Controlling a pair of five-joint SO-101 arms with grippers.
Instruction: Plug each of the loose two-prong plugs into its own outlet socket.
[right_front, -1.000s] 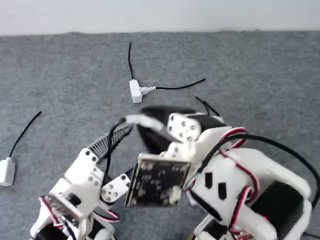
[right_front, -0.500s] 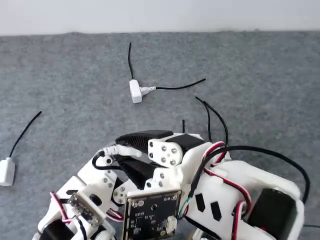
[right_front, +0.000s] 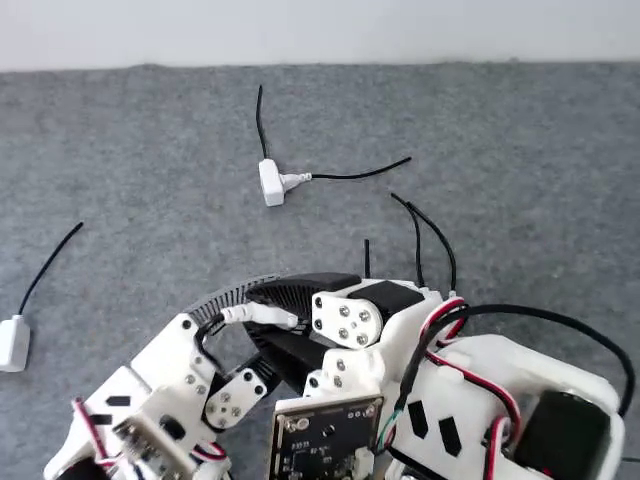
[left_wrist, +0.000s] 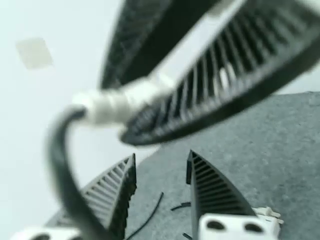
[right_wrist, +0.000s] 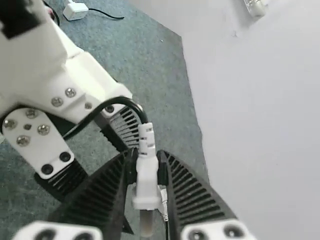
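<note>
Right gripper (right_wrist: 145, 154) clenched on small white two-prong plug (right_wrist: 144, 175). Plug's long axis runs along jaws, thin black cord (right_wrist: 114, 107) leaving at fingertip end. Left gripper (left_wrist: 161, 159) partly open, holding nothing, close by held plug. High view: white rectangular socket block (right_front: 12, 343) at far left of grey table (right_front: 520, 150), well apart from plug, on left arm's side. Second white socket block (right_front: 270, 183) farther ahead, seemingly already occupied.

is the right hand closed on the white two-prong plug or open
Shut on it: the right hand presses its black ridged fingers against both sides of the white two-prong plug.
</note>
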